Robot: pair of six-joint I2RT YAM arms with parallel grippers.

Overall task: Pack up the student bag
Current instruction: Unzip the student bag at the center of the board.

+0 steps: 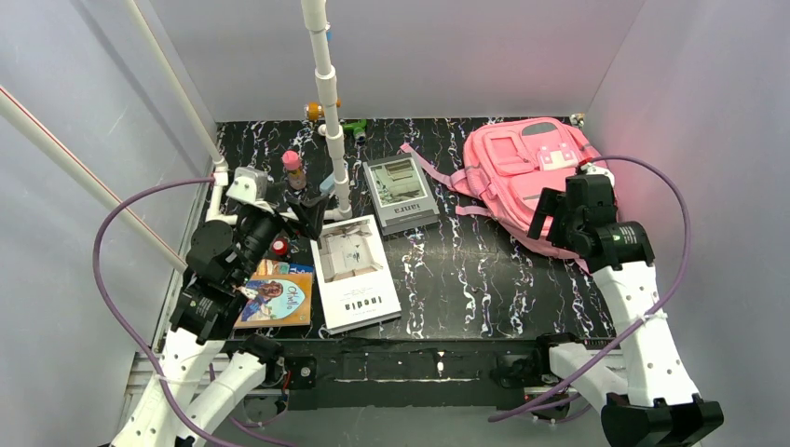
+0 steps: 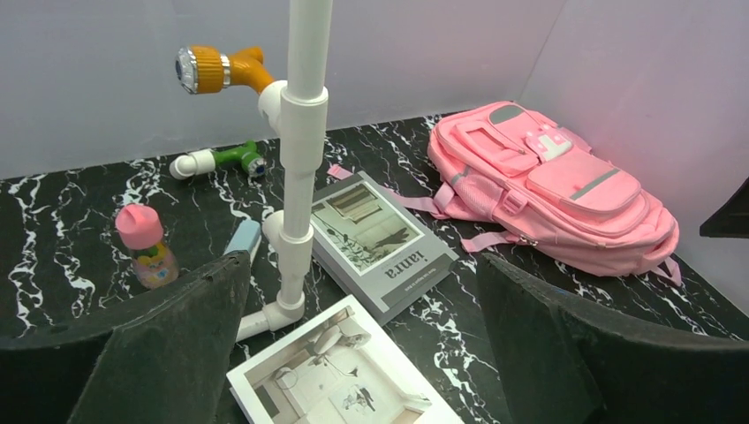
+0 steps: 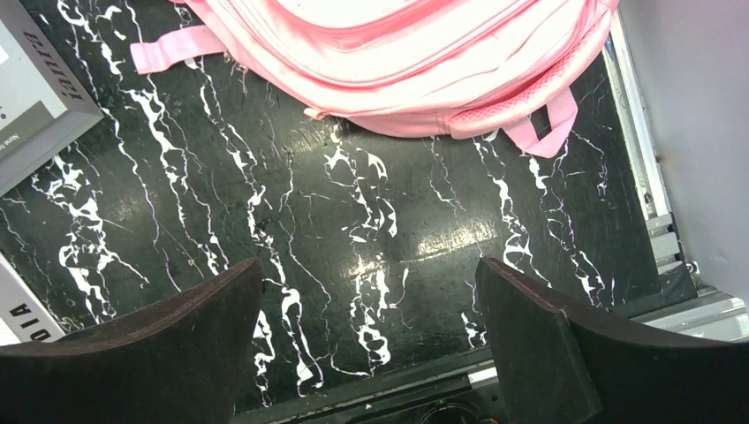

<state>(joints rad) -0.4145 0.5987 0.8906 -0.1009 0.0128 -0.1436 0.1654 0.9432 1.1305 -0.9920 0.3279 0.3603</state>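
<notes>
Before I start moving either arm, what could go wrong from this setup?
The white pipe stands right ahead of the left hand, so reaching for the grey book could strike it. The student bag lies flat and looks zipped shut; nothing fits until it is opened. Its strap trails by that book and may snag.

Pink backpack (image 2: 548, 190) looks like soft woven cloth; the table (image 3: 371, 221) gleams, glossy black marbled; white pipe (image 2: 300, 177) is smooth plastic; grey book (image 2: 380, 256) has a smooth paper cover.
</notes>
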